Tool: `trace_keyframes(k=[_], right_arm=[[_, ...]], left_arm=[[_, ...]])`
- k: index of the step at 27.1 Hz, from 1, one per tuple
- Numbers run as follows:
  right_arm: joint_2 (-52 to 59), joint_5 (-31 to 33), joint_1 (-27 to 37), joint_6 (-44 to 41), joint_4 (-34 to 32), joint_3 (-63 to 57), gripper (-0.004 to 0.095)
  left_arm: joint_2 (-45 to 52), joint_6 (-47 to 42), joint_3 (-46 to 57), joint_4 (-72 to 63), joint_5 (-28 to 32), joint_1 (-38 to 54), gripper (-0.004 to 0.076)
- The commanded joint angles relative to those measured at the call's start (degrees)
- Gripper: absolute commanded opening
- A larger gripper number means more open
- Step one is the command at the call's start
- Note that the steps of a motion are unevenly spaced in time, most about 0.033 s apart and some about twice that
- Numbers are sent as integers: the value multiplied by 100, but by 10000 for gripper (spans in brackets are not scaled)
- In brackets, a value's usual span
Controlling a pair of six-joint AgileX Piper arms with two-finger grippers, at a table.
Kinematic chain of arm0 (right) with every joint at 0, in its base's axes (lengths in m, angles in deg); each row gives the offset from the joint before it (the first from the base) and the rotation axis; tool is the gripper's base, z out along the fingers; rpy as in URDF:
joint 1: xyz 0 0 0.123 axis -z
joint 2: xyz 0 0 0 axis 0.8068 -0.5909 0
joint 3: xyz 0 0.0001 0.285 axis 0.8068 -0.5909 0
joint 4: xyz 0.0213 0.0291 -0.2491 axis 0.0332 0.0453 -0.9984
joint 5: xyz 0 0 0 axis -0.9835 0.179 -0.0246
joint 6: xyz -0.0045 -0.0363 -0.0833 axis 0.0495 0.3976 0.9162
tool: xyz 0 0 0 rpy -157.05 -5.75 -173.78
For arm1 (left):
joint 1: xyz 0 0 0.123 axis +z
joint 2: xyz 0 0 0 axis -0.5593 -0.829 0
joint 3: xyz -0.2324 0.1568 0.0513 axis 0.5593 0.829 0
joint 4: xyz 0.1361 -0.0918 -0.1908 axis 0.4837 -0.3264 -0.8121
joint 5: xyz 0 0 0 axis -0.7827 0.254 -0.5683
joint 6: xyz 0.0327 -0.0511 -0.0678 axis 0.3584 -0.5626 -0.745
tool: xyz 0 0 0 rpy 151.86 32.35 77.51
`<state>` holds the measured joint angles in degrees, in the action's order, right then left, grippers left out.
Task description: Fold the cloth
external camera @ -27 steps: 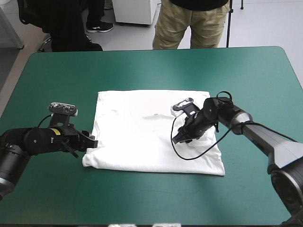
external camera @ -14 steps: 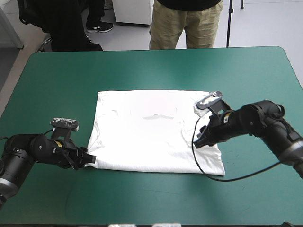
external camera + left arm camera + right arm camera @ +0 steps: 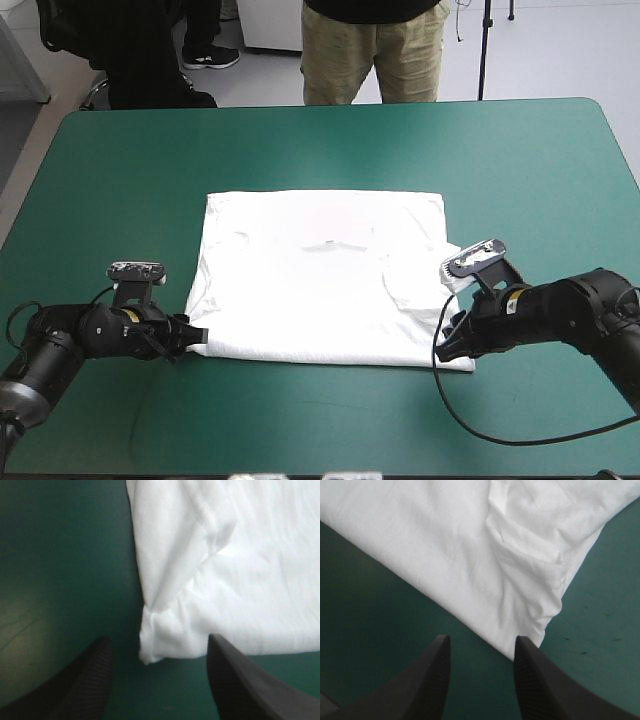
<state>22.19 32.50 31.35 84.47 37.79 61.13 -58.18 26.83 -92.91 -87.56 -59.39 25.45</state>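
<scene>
The white T-shirt (image 3: pixel 320 275) lies flat on the teal-green cover as a folded rectangle, sleeves tucked in. My left gripper (image 3: pixel 192 336) sits low at its near-left corner. In the left wrist view that gripper (image 3: pixel 159 640) is open, with the bunched shirt corner (image 3: pixel 160 647) between the two black fingers. My right gripper (image 3: pixel 454 342) is at the near-right corner. In the right wrist view the gripper (image 3: pixel 482 639) is open over the cover, and the shirt's corner (image 3: pixel 535 615) reaches one fingertip.
The teal-green cover (image 3: pixel 320 410) runs in a broad band between the shirt's near edge and the table's near edge, and wide strips of it show to the left and right of the shirt.
My right gripper moved off the shirt's right half, out and toward the near-right corner. The left gripper slid nearer along the left edge to the near-left corner. The shirt stayed put.
</scene>
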Motion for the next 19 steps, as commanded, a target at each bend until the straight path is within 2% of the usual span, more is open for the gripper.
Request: trace_keyframes(k=[1,7,10,13,14,15,16,17,19], right_arm=[[91,-169,35,-43,85,112,381],[91,-391,35,-170,-206,112,371],[91,-523,35,-349,-451,31,365],[91,-469,112,-455,-579,-241,360],[91,-428,163,-470,-568,-363,360],[102,-405,276,-470,-520,-601,360],[102,-431,322,-470,-474,-732,360],[102,-510,371,-470,-314,-931,360],[102,-621,396,-349,9,-1100,360]], left_arm=[[-148,-72,-78,-72,231,1,414],[-964,-50,-48,-100,615,1,414],[-1278,-50,-48,-100,612,1,394],[-1439,102,-48,-100,427,1,279],[-1457,102,-48,-100,374,1,214],[-1466,175,-48,-87,318,1,85],[-1466,244,-48,-99,303,1,15],[-1466,282,-48,-97,280,1,-13],[-1466,282,-48,-97,254,1,-14]])
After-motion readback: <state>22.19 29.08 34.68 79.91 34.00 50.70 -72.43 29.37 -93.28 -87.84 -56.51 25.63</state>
